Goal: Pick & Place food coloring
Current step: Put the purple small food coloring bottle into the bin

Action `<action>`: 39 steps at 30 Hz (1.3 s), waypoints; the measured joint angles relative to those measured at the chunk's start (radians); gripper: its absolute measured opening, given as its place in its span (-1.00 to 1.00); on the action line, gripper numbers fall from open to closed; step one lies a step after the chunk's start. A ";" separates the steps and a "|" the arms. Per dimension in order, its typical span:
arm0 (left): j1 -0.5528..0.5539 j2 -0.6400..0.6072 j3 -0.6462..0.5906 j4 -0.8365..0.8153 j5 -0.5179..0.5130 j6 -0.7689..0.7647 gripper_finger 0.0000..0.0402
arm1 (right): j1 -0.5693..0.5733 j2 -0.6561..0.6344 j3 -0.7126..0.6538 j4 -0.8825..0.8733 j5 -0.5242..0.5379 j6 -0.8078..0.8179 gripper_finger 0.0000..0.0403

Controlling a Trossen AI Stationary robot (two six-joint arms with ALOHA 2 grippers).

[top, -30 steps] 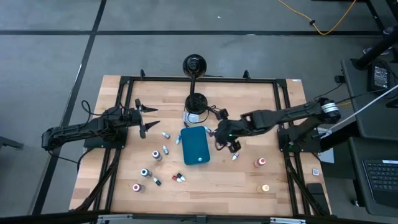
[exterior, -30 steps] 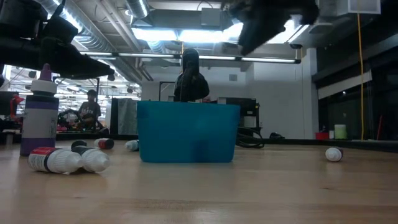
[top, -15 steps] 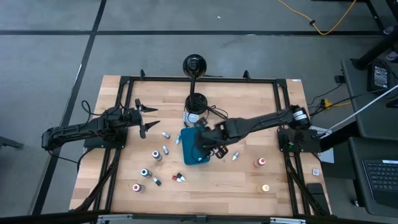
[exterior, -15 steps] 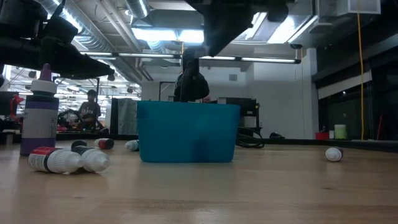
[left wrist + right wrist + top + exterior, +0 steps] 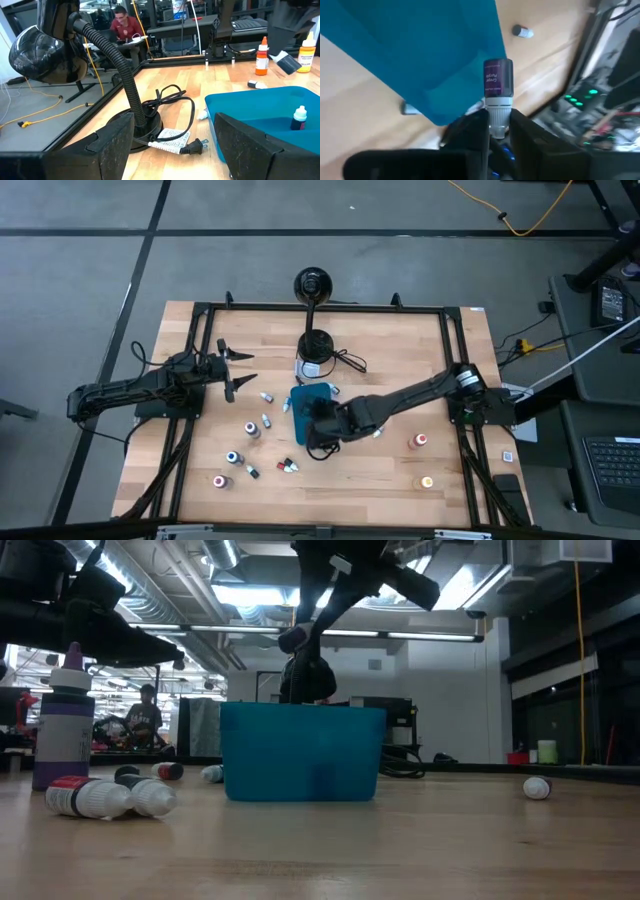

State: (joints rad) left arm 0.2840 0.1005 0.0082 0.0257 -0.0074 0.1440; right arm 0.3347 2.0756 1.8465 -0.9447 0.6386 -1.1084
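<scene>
My right gripper [image 5: 498,125] is shut on a small food coloring bottle [image 5: 498,80] with a purple label and a whitish cap. In the high view it [image 5: 318,432] hangs over the near right part of the teal tray [image 5: 303,402]. One white-capped bottle [image 5: 299,119] stands upright inside the tray. Several more bottles lie or stand on the wood left of the tray [image 5: 252,429] and right of it [image 5: 420,441]. My left gripper [image 5: 232,370] waits open at the table's left, pointing level toward the tray. My right gripper pinches the bottle's whitish cap end [image 5: 498,116] between its two fingers. The purple body sticks out past the fingertips, in line with them. The fingers slant down from the table's right side. The bottle [image 5: 293,638] hangs clear above the tray [image 5: 300,755].
A black gooseneck lamp [image 5: 313,285] with a round base [image 5: 316,345] and a coiled cord [image 5: 170,107] stands behind the tray. A tall purple bottle [image 5: 62,730] and lying bottles [image 5: 110,797] are near the front left. A person sits in the room beyond [image 5: 124,22].
My right gripper has moved from the right of the tray toward the table's left and near edge, coming over the tray and sinking a little. Its wrist has rolled on the way.
</scene>
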 joint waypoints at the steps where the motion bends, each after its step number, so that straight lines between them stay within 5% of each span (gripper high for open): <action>1: 0.000 0.000 0.000 0.000 0.000 0.000 0.34 | 0.008 0.006 0.000 0.011 0.020 -0.031 -0.71; 11: 0.000 0.000 0.000 0.000 0.000 0.000 0.34 | 0.076 0.083 0.000 0.096 0.143 -0.281 -0.67; 22: 0.000 0.000 0.000 0.000 0.000 0.000 0.34 | 0.098 0.099 -0.106 0.088 0.286 -0.288 -0.69; 39: 0.000 0.000 0.000 0.000 0.000 0.000 0.34 | 0.128 0.099 -0.249 0.144 0.292 -0.341 -0.71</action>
State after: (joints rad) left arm 0.2840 0.1005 0.0082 0.0257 -0.0074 0.1440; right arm 0.4623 2.1746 1.5972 -0.8006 0.9306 -1.4492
